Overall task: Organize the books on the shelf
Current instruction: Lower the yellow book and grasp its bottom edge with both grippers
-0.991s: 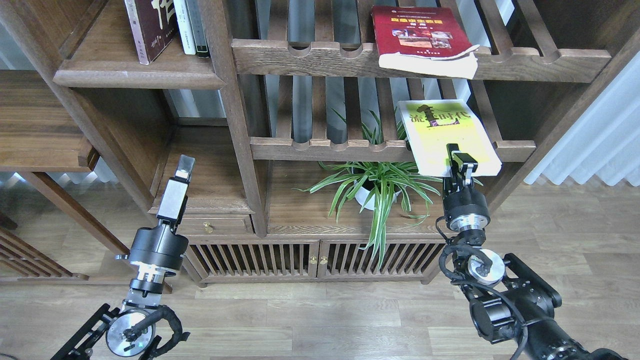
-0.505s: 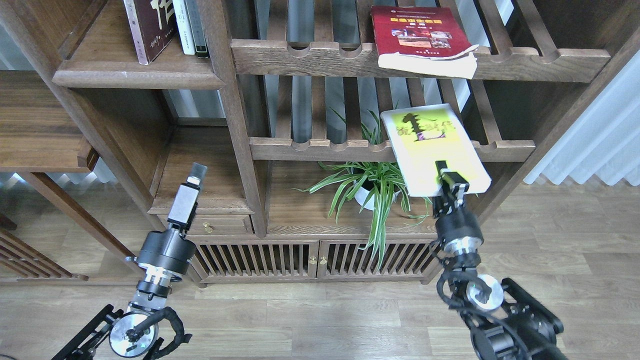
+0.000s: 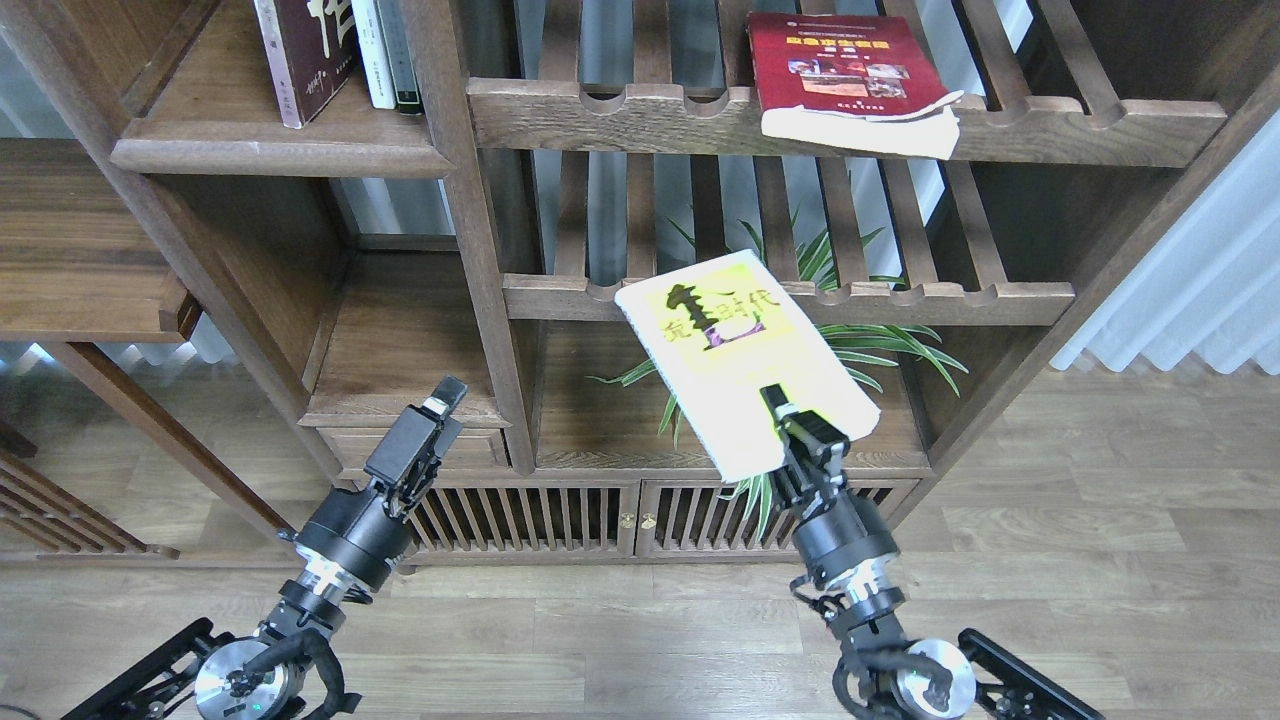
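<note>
A: What does the room give you?

B: You face a walnut bookcase (image 3: 480, 250) standing on a pale wood-plank floor (image 3: 1100, 560), with white curtains (image 3: 1190, 260) at its right. Its solid shelf (image 3: 270, 150), the dark board with the thick moulded front edge, sits at upper left. Right of the upright you have two slatted racks: the upper rack (image 3: 620, 110) and the lower rack (image 3: 600, 295), each with a scalloped front rail. A spider plant (image 3: 880, 345) shows behind the lower rail, and slatted cabinet doors (image 3: 560, 520) run along the bottom.

A: And the books?

B: Your maroon book (image 3: 300, 50) with big white characters stands near the front of the shelf, leaning a little, with two thin books (image 3: 385, 50) just beside it on the right. The red book (image 3: 845, 65) lies flat on the upper rack, its white page edge hanging over the front rail. The yellow-green book (image 3: 745, 355) is off the racks, held in the air in front of the lower rail, cover toward you, tilted with its dark title at the upper left.

A: The claws?

B: Your right gripper (image 3: 795, 425) is clamped on the yellow-green book's lower edge. Your left gripper (image 3: 440, 400) hangs free before the low left compartment, grasping nothing; whether its fingers are parted you cannot tell
</note>
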`<control>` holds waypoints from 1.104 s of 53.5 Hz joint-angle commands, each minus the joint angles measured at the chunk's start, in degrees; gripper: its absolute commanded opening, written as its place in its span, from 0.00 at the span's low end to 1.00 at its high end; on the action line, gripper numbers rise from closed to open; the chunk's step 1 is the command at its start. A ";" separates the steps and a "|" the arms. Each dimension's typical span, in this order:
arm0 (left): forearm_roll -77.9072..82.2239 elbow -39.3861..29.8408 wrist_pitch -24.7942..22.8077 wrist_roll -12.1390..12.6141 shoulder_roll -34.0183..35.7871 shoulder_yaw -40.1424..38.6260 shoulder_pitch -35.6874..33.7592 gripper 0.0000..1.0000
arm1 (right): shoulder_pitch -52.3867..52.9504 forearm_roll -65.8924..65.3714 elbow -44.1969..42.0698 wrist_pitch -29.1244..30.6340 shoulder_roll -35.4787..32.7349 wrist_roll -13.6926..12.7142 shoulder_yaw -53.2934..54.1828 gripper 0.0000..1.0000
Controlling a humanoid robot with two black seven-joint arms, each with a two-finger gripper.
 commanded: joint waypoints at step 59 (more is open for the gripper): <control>-0.29 2.87 -0.01 -0.09 -7.89 4.13 1.71 0.99 | -3.78 -8.37 4.86 0.00 6.23 -0.08 -6.94 0.03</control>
